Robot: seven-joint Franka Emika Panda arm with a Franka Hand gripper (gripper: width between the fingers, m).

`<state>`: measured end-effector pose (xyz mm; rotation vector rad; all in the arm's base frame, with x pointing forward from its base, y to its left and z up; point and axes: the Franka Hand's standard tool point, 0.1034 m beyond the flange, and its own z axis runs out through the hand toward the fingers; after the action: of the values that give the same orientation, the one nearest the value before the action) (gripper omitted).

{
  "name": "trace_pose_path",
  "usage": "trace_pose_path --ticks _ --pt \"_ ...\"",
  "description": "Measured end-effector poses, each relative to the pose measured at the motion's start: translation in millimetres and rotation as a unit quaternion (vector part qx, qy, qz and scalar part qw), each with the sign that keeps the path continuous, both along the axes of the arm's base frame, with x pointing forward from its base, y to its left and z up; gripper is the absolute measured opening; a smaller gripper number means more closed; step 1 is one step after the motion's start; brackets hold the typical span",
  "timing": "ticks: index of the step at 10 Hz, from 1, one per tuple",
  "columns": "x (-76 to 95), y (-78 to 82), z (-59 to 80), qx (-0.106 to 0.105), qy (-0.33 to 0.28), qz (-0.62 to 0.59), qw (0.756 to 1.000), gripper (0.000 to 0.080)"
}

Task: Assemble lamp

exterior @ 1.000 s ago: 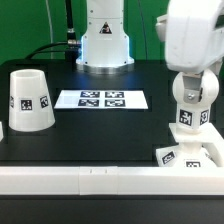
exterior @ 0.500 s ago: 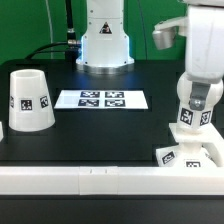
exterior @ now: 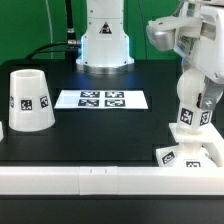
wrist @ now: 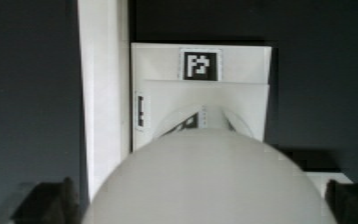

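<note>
- Exterior view, lower right: the lamp's bulb post (exterior: 189,108) stands upright on its square base (exterior: 194,154), just behind the white front rail (exterior: 90,181).
- Wrist view: the pincer (wrist: 190,203) straddles the post's round top with a dark finger (wrist: 51,200) on each side; it is not gripping yet.
- Shade (exterior: 29,100) rests narrow end up at the exterior view's left on the black counter (exterior: 100,135), with the marker board (exterior: 101,99) between it and the post.

You have the marker board (exterior: 102,99) lying flat on the black table (exterior: 110,135), toward the back and near the middle, with its printed tags facing up. A low white rail (exterior: 70,181) runs along the table's front edge. Behind the table you see a green backdrop (exterior: 25,25), with a dark cable (exterior: 67,25) hanging in front of it.
</note>
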<state>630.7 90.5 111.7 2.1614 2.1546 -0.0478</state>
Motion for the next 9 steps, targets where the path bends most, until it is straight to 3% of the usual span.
trace_pose_path --ticks 1,5,9 --pt "0.0 -0.4 0.0 0.000 0.000 -0.001 1.000 0.0575" --pt "0.0 -0.8 -0.1 0.001 -0.001 -0.020 1.000 0.0576" --pt "-4.0 -9.3 -0.8 0.008 0.004 -0.224 0.974 0.0576"
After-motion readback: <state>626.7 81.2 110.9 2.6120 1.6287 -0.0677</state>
